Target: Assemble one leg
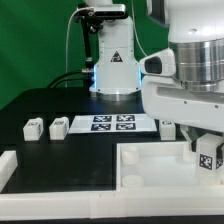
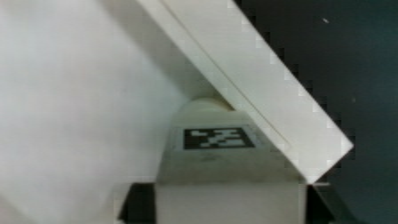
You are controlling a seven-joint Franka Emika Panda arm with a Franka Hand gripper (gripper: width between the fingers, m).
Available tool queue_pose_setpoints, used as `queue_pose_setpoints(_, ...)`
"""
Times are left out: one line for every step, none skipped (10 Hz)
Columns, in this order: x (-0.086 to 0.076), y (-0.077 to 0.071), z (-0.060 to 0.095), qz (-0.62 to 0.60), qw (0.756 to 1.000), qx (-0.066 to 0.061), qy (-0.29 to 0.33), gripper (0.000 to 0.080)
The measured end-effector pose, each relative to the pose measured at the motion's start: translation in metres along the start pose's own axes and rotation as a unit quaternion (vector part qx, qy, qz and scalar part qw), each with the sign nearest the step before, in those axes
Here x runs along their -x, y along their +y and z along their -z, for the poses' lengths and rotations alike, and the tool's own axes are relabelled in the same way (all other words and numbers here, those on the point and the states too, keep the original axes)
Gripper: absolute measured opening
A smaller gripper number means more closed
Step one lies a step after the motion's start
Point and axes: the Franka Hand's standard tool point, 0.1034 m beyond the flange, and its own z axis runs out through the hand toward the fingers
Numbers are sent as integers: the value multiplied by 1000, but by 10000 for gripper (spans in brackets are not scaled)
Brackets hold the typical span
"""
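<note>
Fingers of the gripper (image 1: pixel 208 160) are clamped on the leg (image 1: pixel 209 153), holding it upright over the near corner of the tabletop (image 1: pixel 150 172) on the exterior view's right, its tag facing outward. In the wrist view the leg (image 2: pixel 221 150) sits between the dark fingertips (image 2: pixel 143 203), close against the tabletop's raised rim (image 2: pixel 249 80), which suggests it is being lined up with a corner hole; the hole itself is hidden. Holding it vertical would let it drop or screw straight in. Three spare legs (image 1: pixel 45 127) lie on the black table (image 1: pixel 50 105) beside the marker board (image 1: pixel 112 123), well apart from the work.
</note>
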Motion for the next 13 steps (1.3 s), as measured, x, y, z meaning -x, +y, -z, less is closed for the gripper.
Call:
queue_pose_setpoints(-1, 0, 0, -93, 996, -8, -13, 294)
queue_pose_setpoints(-2, 0, 0, -184, 983, -15, -27, 294)
queue_pose_setpoints(-1, 0, 0, -240, 970, -18, -36, 294)
queue_pose_setpoints(-1, 0, -1, -291, 956, -18, -43, 294)
queue_pose_setpoints(-1, -1, 0, -344, 937, -18, -47, 294)
queue_pose_setpoints(-2, -1, 0, -383, 922, -18, -50, 294)
queue_pose_setpoints(-1, -2, 0, -418, 907, -16, -49, 294)
queue_pose_setpoints(0, -2, 0, -436, 898, -15, -47, 294)
queue_pose_setpoints(0, -2, 0, -446, 893, -15, -48, 294)
queue_pose_setpoints(0, -2, 0, -439, 897, -15, -48, 294)
queue_pose_setpoints(1, -2, -1, -439, 897, -14, -48, 294)
queue_pose_setpoints(3, -3, 0, -436, 899, -14, -48, 524)
queue_pose_setpoints(10, -4, 1, -427, 903, -14, -48, 624)
